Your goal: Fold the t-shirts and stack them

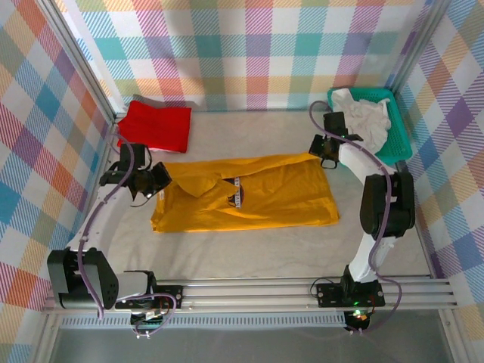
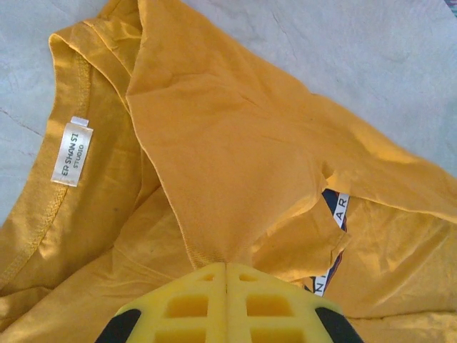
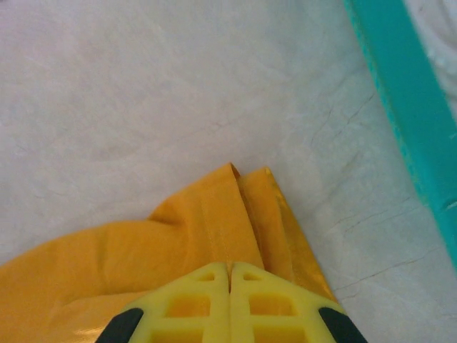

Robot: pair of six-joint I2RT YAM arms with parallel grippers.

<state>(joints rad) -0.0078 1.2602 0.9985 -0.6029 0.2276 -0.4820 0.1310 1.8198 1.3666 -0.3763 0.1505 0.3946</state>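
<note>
Left pincer (image 2: 226, 267) raised, clamped on mustard t-shirt (image 1: 257, 200), right pincer (image 3: 229, 266) outstretched, clamping its far corner

Open table (image 1: 249, 253) runs near-side of the yellow t-shirt (image 1: 280, 200); red t-shirt (image 1: 157, 125) and teal basket (image 1: 401, 144) block the far corners.

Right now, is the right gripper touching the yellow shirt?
Touching. The right wrist view shows the right gripper shut on a folded corner of the yellow shirt, no gap between them.
</note>
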